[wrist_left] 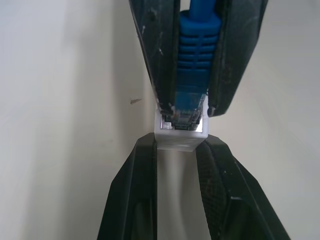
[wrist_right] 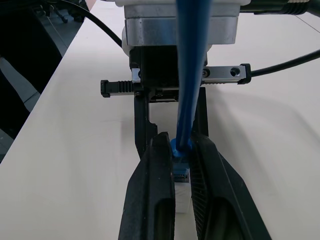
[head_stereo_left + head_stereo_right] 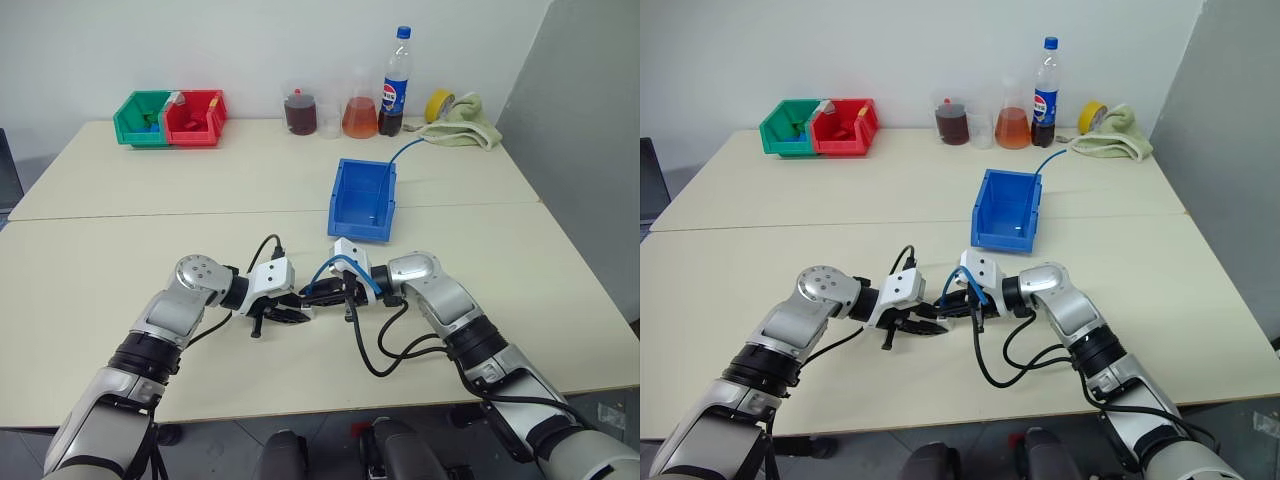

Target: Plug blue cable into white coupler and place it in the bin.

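Blue cable (image 1: 192,65) is pinched at its ribbed boot by the right end effector (image 2: 181,167), whose fingers are closed nearly shut around it, and its clear plug sits in the mouth of the white coupler (image 1: 179,136), apparently not yet fully home. The left end effector (image 1: 177,150) is clamped narrowly on the coupler's sides. Both meet low over the counter (image 3: 120,270), in front of the blue bin (image 3: 362,200) and near its sloped front. A slight tilt between plug and socket could jam the latch, or the small coupler could slip backward under the push (its grip is thin). Cable and coupler share one long axis, running across from right hand to left, plug pointing leftward.
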Robot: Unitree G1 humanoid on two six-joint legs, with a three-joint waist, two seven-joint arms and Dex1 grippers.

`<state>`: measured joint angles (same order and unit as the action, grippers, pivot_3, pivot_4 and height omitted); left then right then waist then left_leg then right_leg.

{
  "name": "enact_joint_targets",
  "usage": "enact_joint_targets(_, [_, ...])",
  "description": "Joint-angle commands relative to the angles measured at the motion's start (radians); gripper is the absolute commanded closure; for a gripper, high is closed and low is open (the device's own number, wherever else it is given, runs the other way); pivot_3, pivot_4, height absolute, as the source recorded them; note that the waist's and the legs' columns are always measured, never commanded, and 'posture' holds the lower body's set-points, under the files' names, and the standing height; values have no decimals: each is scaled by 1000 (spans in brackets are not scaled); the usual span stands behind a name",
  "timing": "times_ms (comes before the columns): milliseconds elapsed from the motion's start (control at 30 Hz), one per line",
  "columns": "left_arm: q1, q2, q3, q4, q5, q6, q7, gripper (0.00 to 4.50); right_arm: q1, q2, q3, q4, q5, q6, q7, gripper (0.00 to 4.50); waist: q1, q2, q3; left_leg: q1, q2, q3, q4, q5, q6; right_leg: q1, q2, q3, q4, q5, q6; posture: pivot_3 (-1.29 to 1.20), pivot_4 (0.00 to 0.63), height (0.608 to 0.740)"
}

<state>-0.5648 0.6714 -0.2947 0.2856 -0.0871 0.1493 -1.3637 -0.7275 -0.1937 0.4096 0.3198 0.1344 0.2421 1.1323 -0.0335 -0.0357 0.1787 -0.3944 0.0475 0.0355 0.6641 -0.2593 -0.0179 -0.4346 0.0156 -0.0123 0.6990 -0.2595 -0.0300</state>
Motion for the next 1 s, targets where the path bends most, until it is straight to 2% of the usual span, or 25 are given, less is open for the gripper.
enact_joint_targets(33, [-5,7,9,0,7,0,5,3706,13,9,6,-5,-9,3,-7,4355,0,0,0,0,0,0,0,0,0,0,0,0,0,0,0,0,150,740])
enact_joint_targets(367, [-7,1,8,2,7,1,6,3706,54,16,32,46,-50,-61,-33,4355,-1,0,0,1,0,0,0,0,0,1,0,0,0,0,0,0,150,740])
enact_joint_targets(567, [-8,-2,10,5,11,-1,7,3706,45,16,47,102,-86,-106,-29,4355,-2,0,0,14,0,0,-2,0,0,13,1,0,-1,-1,0,0,150,740])
enact_joint_targets(1000, [-6,-5,13,11,12,-8,14,3706,52,14,59,141,-109,-99,-30,4355,-2,0,-1,16,1,0,-2,0,0,14,1,1,-1,0,0,0,150,740])
